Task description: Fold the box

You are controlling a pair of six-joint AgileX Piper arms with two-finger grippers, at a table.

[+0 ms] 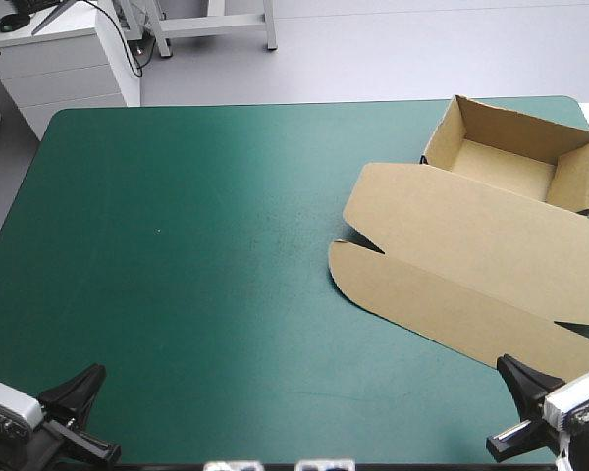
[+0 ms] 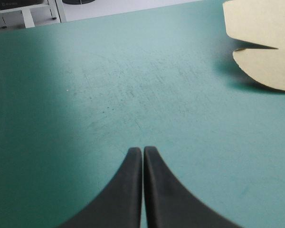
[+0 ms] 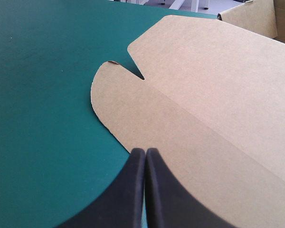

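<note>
Our left gripper [image 2: 142,151] and right gripper [image 3: 145,152] were closed, empty; shoving the lid [image 1: 471,250] could skid the box [image 1: 515,162] off the table [image 1: 206,245].

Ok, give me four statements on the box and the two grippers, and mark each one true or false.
1. The box is an open tray with its lid lying flat. True.
2. The left gripper is shut on the box. False: it is shut, but on nothing. It is over the bare teal-green cover, and the box is well off to one side.
3. The right gripper is open. False: its fingers meet in a point, with the tips by the lid's near edge.
4. The box's raised walls stand near the cover's far right corner. True.
</note>
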